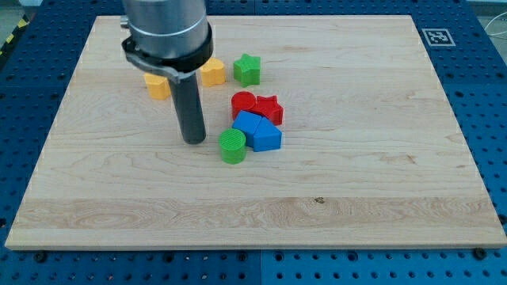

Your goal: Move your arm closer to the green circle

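The green circle [232,146] is a short ribbed cylinder lying on the wooden board [356,158] just left of centre. My tip [193,140] rests on the board to the view's left of it, about a block's width away and not touching. The dark rod rises from the tip to the grey arm housing [166,32] at the view's top. Two blue blocks [257,131] sit touching the green circle on its upper right.
A red circle [242,103] and a red star [268,108] lie just above the blue blocks. A green star [247,70] lies further up. Two yellow blocks [211,72] [158,85] lie partly behind the arm. A fiducial tag [436,36] marks the board's top right corner.
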